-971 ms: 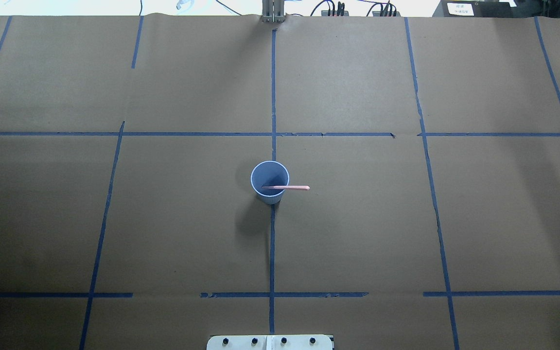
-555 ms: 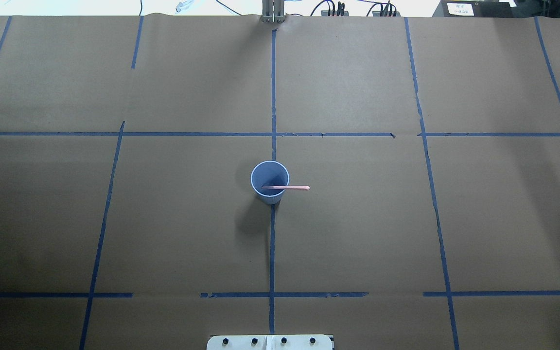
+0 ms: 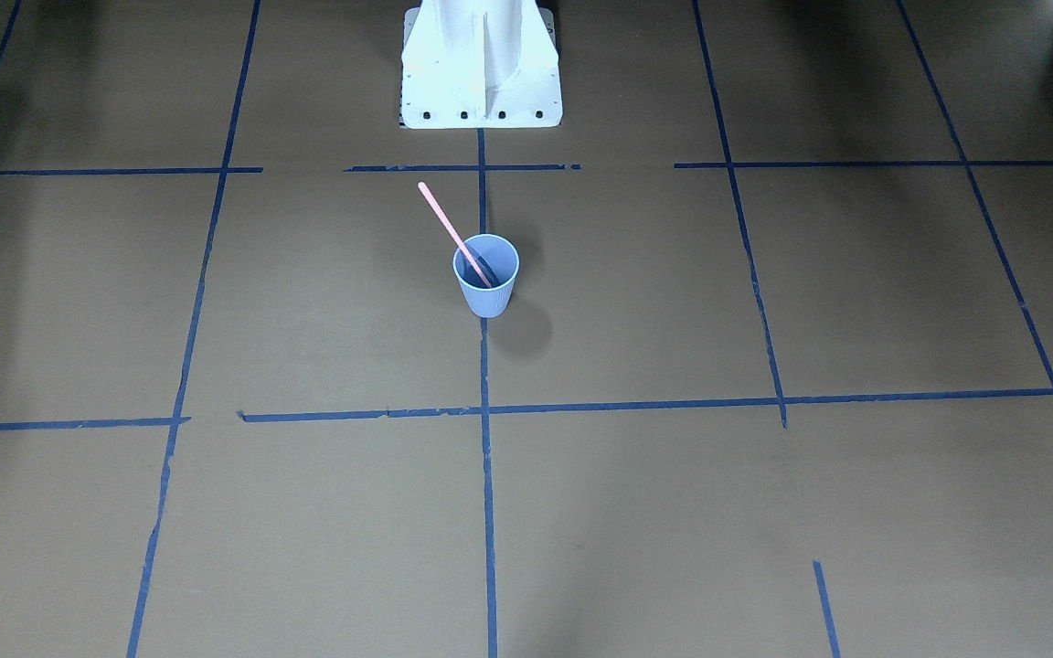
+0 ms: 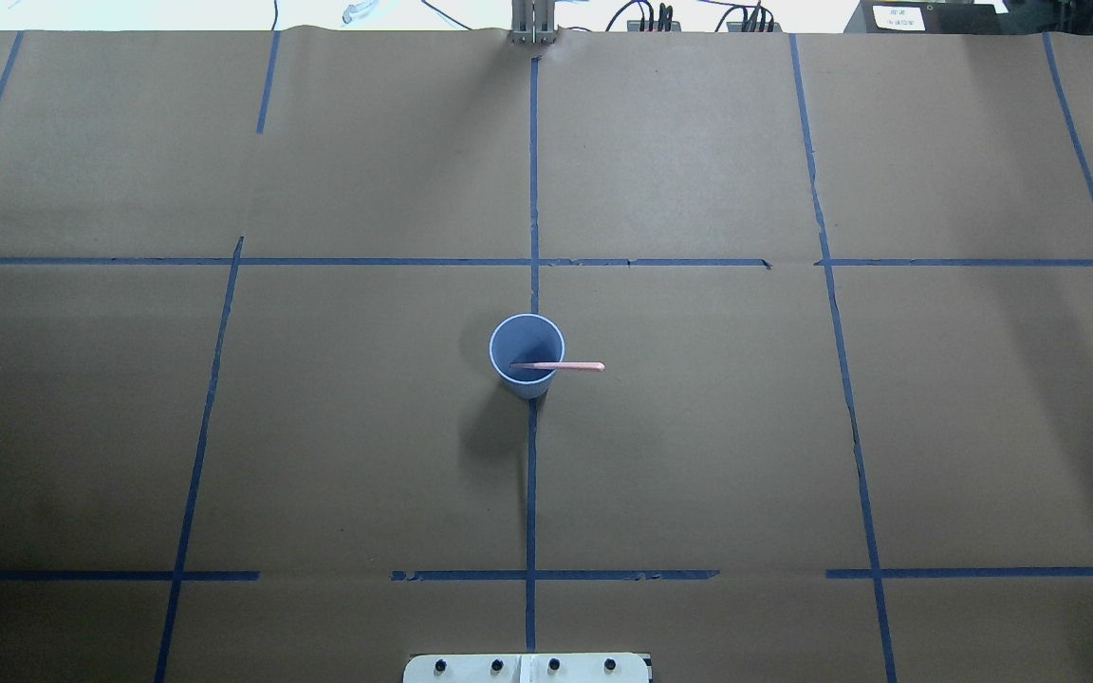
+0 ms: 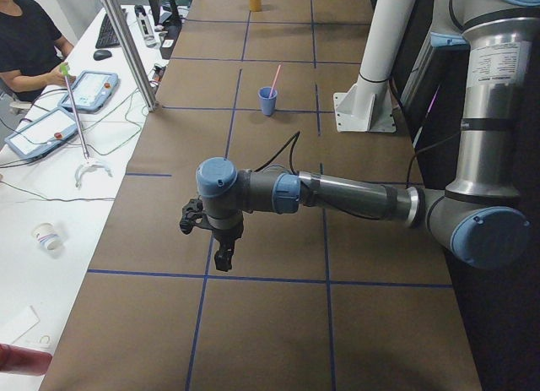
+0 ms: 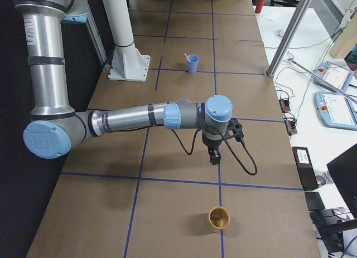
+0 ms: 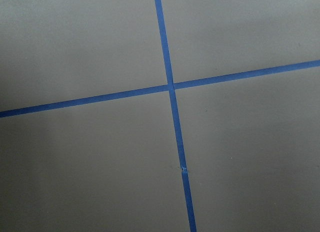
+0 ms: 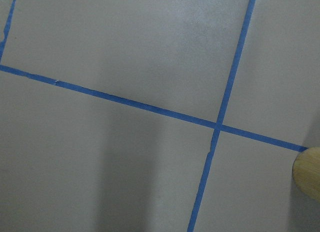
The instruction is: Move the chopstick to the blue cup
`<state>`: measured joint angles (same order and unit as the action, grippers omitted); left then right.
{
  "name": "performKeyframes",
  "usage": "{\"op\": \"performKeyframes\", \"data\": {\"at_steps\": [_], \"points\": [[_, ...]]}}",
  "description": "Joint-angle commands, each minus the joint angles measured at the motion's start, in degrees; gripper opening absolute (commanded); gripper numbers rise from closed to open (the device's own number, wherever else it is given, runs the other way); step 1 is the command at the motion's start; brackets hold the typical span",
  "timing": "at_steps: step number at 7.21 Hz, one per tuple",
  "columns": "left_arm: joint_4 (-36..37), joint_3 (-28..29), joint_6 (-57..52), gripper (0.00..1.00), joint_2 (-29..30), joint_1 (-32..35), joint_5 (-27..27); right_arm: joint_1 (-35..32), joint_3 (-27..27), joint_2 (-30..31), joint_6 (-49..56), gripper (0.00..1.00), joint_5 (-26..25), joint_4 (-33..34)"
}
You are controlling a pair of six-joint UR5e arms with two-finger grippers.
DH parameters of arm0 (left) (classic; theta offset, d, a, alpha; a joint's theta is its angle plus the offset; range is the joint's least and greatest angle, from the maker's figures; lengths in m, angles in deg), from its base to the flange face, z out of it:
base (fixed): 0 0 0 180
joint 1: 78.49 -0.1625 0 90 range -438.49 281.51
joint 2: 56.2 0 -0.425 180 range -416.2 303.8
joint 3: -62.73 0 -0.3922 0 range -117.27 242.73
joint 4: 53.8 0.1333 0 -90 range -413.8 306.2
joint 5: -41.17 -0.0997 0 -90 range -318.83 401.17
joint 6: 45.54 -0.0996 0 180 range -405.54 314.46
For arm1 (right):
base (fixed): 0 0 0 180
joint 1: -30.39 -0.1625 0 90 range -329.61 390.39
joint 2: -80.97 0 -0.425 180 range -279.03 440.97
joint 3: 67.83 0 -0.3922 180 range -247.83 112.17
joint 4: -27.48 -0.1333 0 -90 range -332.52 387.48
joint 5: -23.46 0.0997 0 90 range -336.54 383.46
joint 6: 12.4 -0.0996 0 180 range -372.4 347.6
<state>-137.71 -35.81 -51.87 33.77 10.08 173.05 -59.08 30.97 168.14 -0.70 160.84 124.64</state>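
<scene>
The light-blue cup (image 4: 527,353) stands upright near the table's middle on a blue tape line. It also shows in the front view (image 3: 486,276), the left side view (image 5: 267,100) and the right side view (image 6: 192,63). The pale-pink chopstick (image 4: 567,366) stands in the cup, its lower end inside and its upper part leaning over the rim (image 3: 442,219). My left gripper (image 5: 221,257) hangs over the table's left end, far from the cup; my right gripper (image 6: 214,156) hangs over the right end. Both show only in side views, so I cannot tell their state.
A wooden-coloured cup (image 6: 218,218) stands near the table's right end and shows at the edge of the right wrist view (image 8: 309,173). The white robot base (image 3: 481,64) is on my side of the blue cup. An operator (image 5: 25,36) sits beside a side table with tablets and cables.
</scene>
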Motion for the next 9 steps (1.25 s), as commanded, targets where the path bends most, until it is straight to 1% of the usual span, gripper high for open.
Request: {"op": "performKeyframes", "data": {"at_steps": [1,4,8,9], "points": [[0.07,-0.24,0.00,1.00,0.03,-0.06,0.05,0.00,0.08,-0.33,0.43,1.00,0.17,-0.04],[0.07,-0.59,0.00,1.00,0.03,0.02,-0.13,0.00,1.39,-0.24,0.08,1.00,0.87,-0.04],[-0.02,-0.33,0.00,1.00,-0.15,0.02,0.22,0.00,1.74,0.37,0.08,1.00,0.96,-0.12],[-0.02,-1.20,0.00,1.00,-0.15,0.02,0.22,0.00,1.40,0.55,0.08,1.00,0.96,-0.12]]}}
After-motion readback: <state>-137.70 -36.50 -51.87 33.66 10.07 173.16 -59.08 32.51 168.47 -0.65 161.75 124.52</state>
